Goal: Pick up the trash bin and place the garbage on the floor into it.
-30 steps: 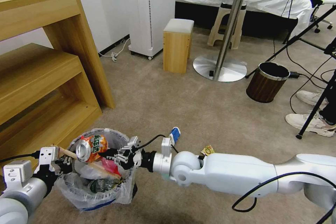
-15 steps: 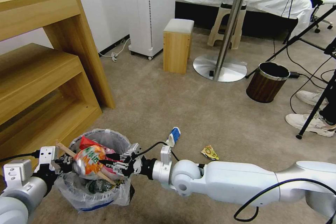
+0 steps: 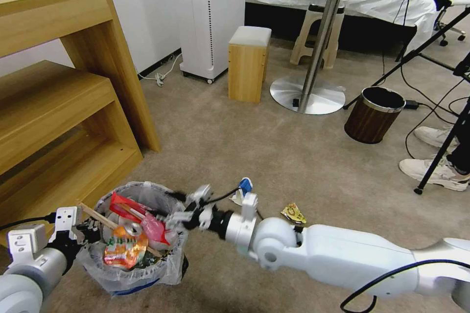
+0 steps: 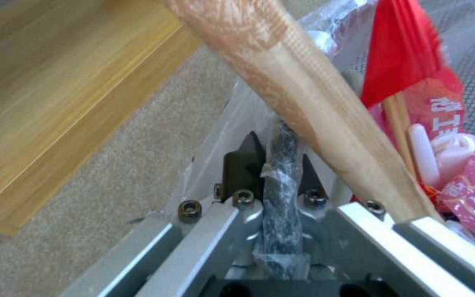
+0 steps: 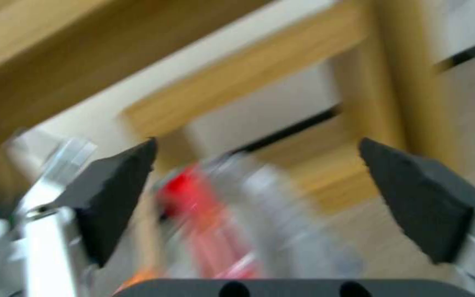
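Note:
The trash bin [image 3: 161, 266], lined with a crinkly whitish bag, stands low at the left on the beige floor [image 3: 274, 156]. My left gripper [image 3: 89, 230] is shut on its near-left rim; in the left wrist view the left gripper [image 4: 279, 153] pinches the dark rim and bag. Inside lie an orange packet [image 3: 125, 250], red wrappers [image 3: 142, 212] and a wooden stick [image 3: 97, 215]. My right gripper [image 3: 188, 205] hangs open just over the bin's right rim, its pads [image 5: 116, 185] wide apart and holding nothing. A blue-white paper cup [image 3: 243, 189] and a yellow packet [image 3: 293, 213] lie on the carpet beside the right arm.
A wooden shelf unit [image 3: 58, 107] stands close on the left. Farther off are a wooden stool [image 3: 248, 63], a round table's metal base [image 3: 307, 95], a brown wood-grain bin [image 3: 374, 115], white sneakers [image 3: 435, 171] and tripod legs with cables at the right.
My right gripper opened and let go of the orange packet, which dropped into the bin. The gripper then drew back toward the bin's right rim. The left gripper kept its hold.

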Tool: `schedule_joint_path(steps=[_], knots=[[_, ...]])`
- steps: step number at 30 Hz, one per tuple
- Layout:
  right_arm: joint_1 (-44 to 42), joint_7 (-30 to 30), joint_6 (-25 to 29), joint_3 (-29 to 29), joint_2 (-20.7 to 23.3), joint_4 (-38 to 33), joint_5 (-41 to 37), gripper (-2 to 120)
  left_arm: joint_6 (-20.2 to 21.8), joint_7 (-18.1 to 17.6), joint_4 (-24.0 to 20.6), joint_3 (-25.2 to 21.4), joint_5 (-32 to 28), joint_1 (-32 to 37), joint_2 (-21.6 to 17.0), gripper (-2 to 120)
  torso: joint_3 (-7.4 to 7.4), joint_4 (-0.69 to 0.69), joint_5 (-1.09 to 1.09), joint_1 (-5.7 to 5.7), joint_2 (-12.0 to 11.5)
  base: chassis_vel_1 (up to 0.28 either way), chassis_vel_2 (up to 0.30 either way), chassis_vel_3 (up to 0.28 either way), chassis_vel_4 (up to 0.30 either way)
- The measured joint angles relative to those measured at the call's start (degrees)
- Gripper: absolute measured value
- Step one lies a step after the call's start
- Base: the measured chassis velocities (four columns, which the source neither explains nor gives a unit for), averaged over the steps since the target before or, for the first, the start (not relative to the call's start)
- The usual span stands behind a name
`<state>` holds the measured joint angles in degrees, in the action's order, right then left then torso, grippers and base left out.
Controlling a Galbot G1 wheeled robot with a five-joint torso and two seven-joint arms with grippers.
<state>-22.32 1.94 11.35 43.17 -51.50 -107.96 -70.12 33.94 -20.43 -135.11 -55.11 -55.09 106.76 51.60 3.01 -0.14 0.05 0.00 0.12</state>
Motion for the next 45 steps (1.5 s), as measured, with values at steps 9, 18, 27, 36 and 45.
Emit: schedule_joint_path(steps=[9,18,27,36,45], knots=[[-4.91,2.96,-1.37,-13.45,5.20,2.35,-2.10,100,-0.98,1.96,-1.45,0.08,3.92,0.20,5.13,0,0.00,0.00,0.00,0.00,0.00,0.000,0.000,0.000,0.000],[-13.35,12.86,-6.82,-22.67,9.72,5.70,-1.19,100,-1.16,2.61,-1.52,0.84,5.30,-0.02,7.66,0,0.00,-0.01,0.00,0.00,0.00,0.000,0.000,0.000,0.000],[-24.43,15.76,-8.43,-31.98,11.17,6.76,1.81,100,-1.08,2.91,-2.16,1.80,6.51,0.66,8.28,0,0.00,-0.01,0.00,0.00,0.00,0.000,0.000,0.000,0.000],[-25.67,23.16,-15.65,-28.56,13.45,6.88,4.31,100,-1.10,3.55,-2.72,0.82,7.65,0.72,9.06,0,0.00,-0.01,0.00,0.00,0.00,0.000,0.000,0.000,0.000],[-24.89,27.23,-22.09,-17.73,16.04,6.13,10.67,100,-1.69,5.01,-3.17,0.52,9.76,0.54,10.57,0,0.00,0.00,0.00,0.00,0.00,0.000,0.000,0.000,0.000]])
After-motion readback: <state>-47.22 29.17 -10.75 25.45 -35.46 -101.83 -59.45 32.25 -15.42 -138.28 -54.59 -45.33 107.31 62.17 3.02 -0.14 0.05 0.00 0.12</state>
